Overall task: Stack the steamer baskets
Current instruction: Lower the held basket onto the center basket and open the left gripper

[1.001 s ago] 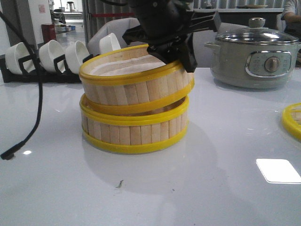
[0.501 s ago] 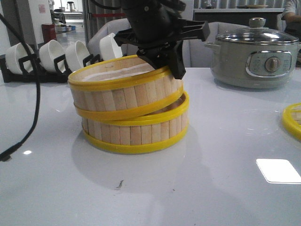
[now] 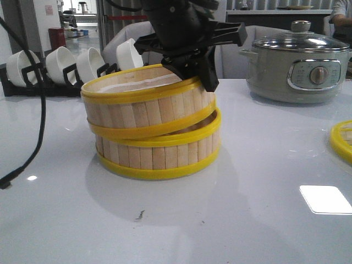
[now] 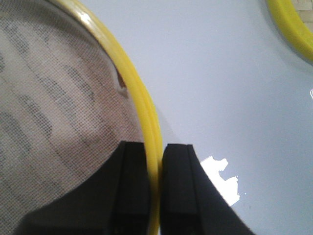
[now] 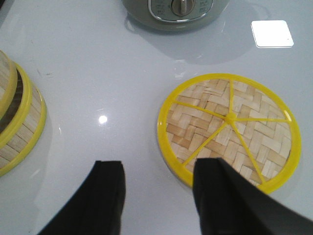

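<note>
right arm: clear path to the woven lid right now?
Probably yes. The right claw hangs open just above the woven lid, which lies flat on bare table with nothing between them; the pot stands well behind.

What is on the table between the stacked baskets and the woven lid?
Nothing: in the right wrist view only bare white table lies between the stacked baskets and the woven lid; the grey pot stands farther back.
</note>
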`<action>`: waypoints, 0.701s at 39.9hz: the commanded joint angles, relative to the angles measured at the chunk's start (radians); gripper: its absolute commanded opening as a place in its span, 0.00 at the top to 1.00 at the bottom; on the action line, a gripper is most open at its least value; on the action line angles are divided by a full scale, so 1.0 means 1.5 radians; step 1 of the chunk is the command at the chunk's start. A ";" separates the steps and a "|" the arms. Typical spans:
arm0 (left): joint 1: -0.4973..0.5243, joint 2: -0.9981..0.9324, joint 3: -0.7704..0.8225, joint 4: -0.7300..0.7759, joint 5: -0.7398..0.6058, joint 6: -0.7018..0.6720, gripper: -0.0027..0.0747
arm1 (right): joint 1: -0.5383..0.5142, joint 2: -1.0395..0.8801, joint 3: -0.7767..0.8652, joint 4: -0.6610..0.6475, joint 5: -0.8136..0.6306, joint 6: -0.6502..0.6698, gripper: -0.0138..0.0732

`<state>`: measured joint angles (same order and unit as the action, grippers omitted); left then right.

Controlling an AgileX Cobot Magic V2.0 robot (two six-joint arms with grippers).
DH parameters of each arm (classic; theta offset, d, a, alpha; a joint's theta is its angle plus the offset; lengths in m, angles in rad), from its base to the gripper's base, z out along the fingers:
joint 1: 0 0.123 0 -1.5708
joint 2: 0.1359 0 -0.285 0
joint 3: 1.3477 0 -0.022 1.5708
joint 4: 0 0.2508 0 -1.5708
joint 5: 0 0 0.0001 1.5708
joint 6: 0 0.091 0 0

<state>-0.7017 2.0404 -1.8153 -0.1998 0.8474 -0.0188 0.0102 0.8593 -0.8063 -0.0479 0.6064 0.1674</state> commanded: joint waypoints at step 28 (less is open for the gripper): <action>-0.041 -0.040 -0.023 -0.040 -0.062 0.000 0.85 | -0.001 -0.003 -0.022 -0.004 -0.050 -0.003 0.35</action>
<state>-0.7277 2.0495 -1.8153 -0.1864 0.8343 -0.0213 0.0102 0.8593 -0.8063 -0.0479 0.6064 0.1676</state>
